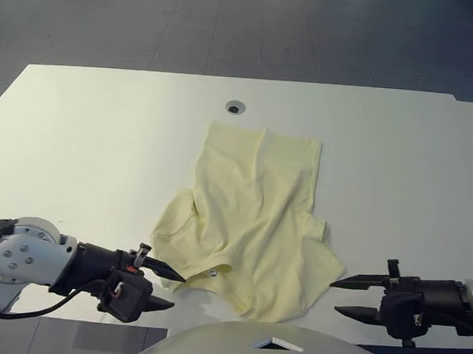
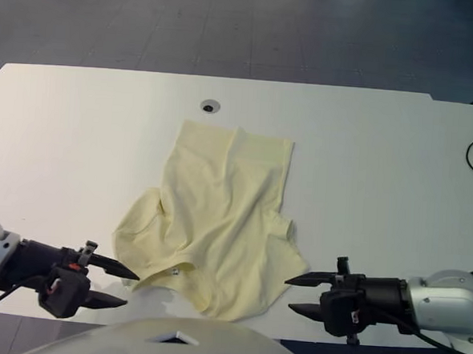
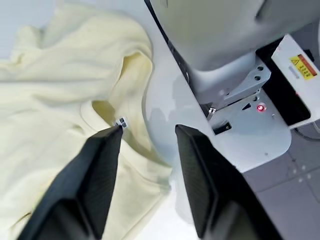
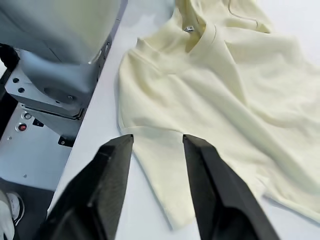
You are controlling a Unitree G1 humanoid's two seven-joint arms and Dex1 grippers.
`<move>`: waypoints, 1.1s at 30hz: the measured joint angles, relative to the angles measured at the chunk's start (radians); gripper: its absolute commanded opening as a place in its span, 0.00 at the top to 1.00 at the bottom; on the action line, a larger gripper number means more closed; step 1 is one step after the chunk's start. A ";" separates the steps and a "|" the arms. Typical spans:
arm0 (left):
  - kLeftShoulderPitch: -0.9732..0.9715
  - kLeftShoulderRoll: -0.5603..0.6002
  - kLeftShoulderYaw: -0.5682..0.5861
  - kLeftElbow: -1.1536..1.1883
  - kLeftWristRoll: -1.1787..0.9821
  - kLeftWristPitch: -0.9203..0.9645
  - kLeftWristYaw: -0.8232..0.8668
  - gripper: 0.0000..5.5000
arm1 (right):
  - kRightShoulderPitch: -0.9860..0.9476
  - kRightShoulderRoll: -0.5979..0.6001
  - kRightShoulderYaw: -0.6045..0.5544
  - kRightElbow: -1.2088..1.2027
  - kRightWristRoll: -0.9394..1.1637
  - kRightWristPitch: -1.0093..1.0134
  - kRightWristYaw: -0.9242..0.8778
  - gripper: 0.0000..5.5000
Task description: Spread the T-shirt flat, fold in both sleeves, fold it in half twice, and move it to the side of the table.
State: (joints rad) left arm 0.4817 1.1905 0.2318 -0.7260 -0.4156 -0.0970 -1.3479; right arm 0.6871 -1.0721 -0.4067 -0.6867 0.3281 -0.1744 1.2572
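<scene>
**Both grippers open beside a rumpled T-shirt**

The pale yellow T-shirt [image 1: 254, 218] lies on the white table [image 1: 86, 136], just on my side of the round cable port [image 1: 235, 107]. Its hem [image 1: 263, 138] is the end nearest the port, and its collar [image 1: 215, 270] is the end farthest from it, close to the table edge by my body. The shirt is not flat. Long creases run down the body away from the port, the left sleeve [image 1: 174, 217] bulges outward, and the right sleeve [image 1: 318, 228] is bunched against the side.

My left gripper [image 1: 178, 291] is farther from the port than the collar and off to the left of it, at the table's near edge. Its fingers are spread with nothing between them. In the left wrist view one fingertip [image 3: 112, 132] sits right at the small neck label [image 3: 120, 121] inside the collar — I cannot tell whether it touches the cloth.

My right gripper [image 1: 334, 297] is about as far from the port on the other side, just beside the shirt's right shoulder corner. It is released too — fingers apart and empty. In the right wrist view the fabric edge shows in the gap between them, and I cannot tell whether they touch it.
</scene>
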 measured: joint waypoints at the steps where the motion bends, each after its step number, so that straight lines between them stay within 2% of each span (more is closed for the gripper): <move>1: -0.006 -0.001 0.025 0.000 -0.041 0.016 -0.004 0.50 | -0.029 0.001 -0.004 0.006 0.011 0.018 -0.012 0.53; 4: -0.091 -0.009 0.051 0.018 -0.127 0.061 0.015 0.40 | -0.145 0.015 0.052 0.041 -0.041 0.091 -0.103 0.44; 6: -0.179 -0.039 0.022 0.061 -0.104 0.069 0.067 0.34 | -0.209 0.030 0.107 0.062 -0.094 0.143 -0.164 0.38; 7: -0.256 -0.070 -0.032 0.108 -0.027 0.066 0.120 0.32 | -0.257 0.043 0.153 0.076 -0.131 0.174 -0.206 0.36; 12: -0.440 -0.170 -0.227 0.358 0.340 -0.033 0.282 0.45 | -0.345 0.089 0.281 0.123 -0.265 0.186 -0.289 0.21; 19: -0.520 -0.238 -0.330 0.570 0.499 -0.150 0.357 0.67 | -0.401 0.118 0.409 0.215 -0.420 0.157 -0.347 0.02; 29: -0.630 -0.328 -0.432 0.781 0.593 -0.253 0.413 0.95 | -0.492 0.168 0.519 0.307 -0.535 0.120 -0.426 0.02; 31: -0.640 -0.338 -0.445 0.818 0.615 -0.272 0.423 0.99 | -0.502 0.170 0.523 0.322 -0.540 0.114 -0.435 0.02; 33: -0.641 -0.339 -0.459 0.847 0.632 -0.288 0.425 0.99 | -0.502 0.167 0.523 0.333 -0.541 0.095 -0.440 0.02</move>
State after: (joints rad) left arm -0.1595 0.8516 -0.2270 0.1212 0.2159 -0.3850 -0.9233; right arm 0.1853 -0.9047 0.1160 -0.3536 -0.2133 -0.0790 0.8173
